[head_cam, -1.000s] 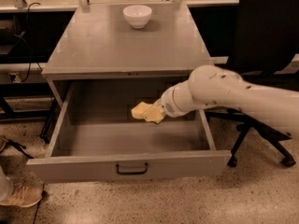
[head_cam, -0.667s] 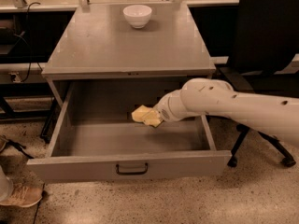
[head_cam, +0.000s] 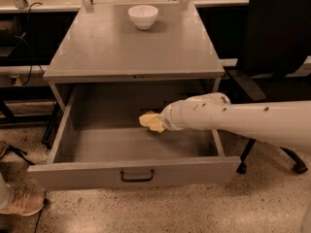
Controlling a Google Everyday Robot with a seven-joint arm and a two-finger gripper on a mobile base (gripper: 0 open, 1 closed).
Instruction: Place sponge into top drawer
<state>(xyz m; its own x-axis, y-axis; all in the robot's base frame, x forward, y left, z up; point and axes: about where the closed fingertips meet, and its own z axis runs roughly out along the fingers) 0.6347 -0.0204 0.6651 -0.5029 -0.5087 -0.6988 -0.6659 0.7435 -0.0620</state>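
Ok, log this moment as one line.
top drawer: open | sponge: inside it, at gripper tip | gripper: inside drawer, against sponge | white bowl: on cabinet top

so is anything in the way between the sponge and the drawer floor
Nothing visible. The sponge sits at the tip of the gripper, inside the open top drawer, with only bare drawer floor below it.

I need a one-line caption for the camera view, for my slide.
The robot arm reaches into the open top drawer, claw at the sponge; a white bowl stands on the cabinet.
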